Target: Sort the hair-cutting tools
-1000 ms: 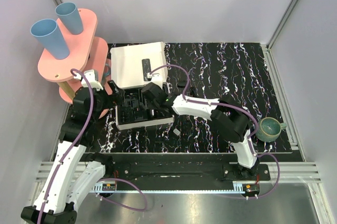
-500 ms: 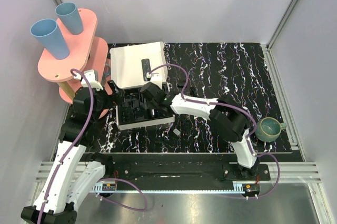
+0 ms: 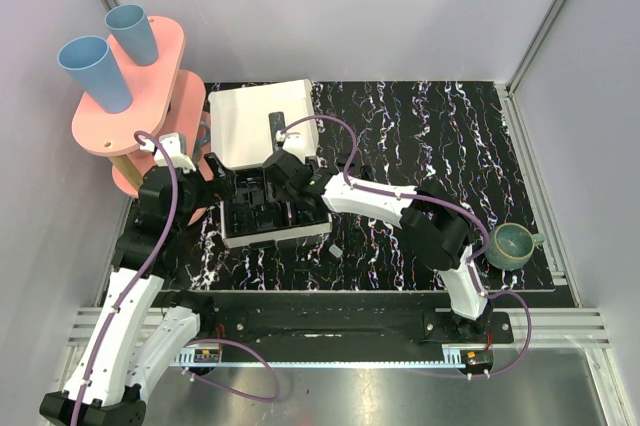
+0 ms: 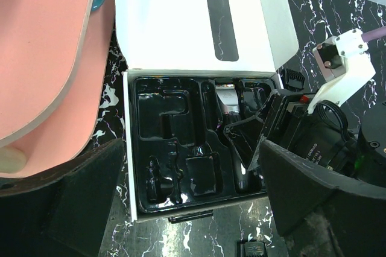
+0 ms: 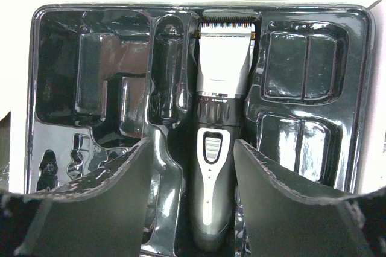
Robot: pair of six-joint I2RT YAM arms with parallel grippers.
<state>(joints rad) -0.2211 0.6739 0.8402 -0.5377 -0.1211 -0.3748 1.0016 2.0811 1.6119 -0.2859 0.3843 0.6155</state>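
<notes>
The slim black clipper with a grey head (image 5: 220, 142) lies in the middle slot of the black moulded tray (image 5: 90, 88). My right gripper (image 5: 192, 148) is open and hovers over it, with one finger on each side of its body and a gap on both sides. In the top view the right gripper (image 3: 285, 196) is above the tray (image 3: 262, 226). My left gripper (image 3: 220, 184) is open and empty at the box's left edge. One black comb attachment (image 4: 252, 248) lies on the table in front of the box, and another (image 4: 294, 78) lies to its right.
The white box lid (image 3: 258, 121) stands open behind the tray. A pink two-tier stand (image 3: 135, 86) with two blue cups is at the far left. A dark teal bowl (image 3: 510, 244) sits at the right edge. A slim black piece (image 4: 190, 216) pokes out under the box front.
My right gripper has shifted slightly farther back over the tray. The left arm has not moved.
</notes>
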